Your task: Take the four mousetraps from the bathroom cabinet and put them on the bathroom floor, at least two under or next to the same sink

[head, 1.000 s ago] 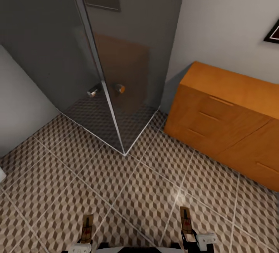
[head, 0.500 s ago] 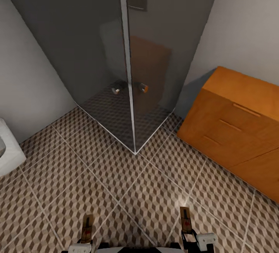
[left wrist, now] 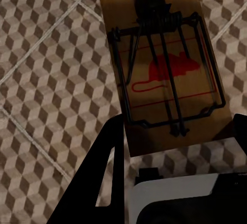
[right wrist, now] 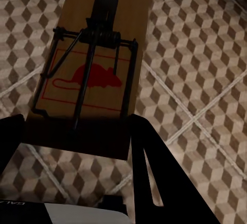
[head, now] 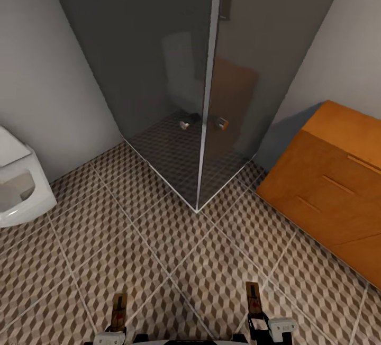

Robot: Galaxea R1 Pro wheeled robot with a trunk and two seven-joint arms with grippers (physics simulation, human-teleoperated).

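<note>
Head view: the camera looks steeply forward and down from well above the bathroom floor (head: 174,260), taking in the glass shower enclosure (head: 174,80) at upper centre, the cabinet (head: 333,186) at the right edge and a white toilet (head: 18,186) at the left edge. The left gripper (head: 114,332) and right gripper (head: 259,326) enter at the bottom edge.

Left wrist view: the camera sits close behind the left gripper (left wrist: 170,147), looking along its fingers at the left mousetrap (left wrist: 162,64) and tiles beyond.

Right wrist view: likewise close behind the right gripper (right wrist: 77,136), facing the right mousetrap (right wrist: 95,74).

Shared ground: all three views show the cube-patterned tiles, and each mousetrap appears in the head view at lower left (head: 119,308) and lower right (head: 253,298).
</note>
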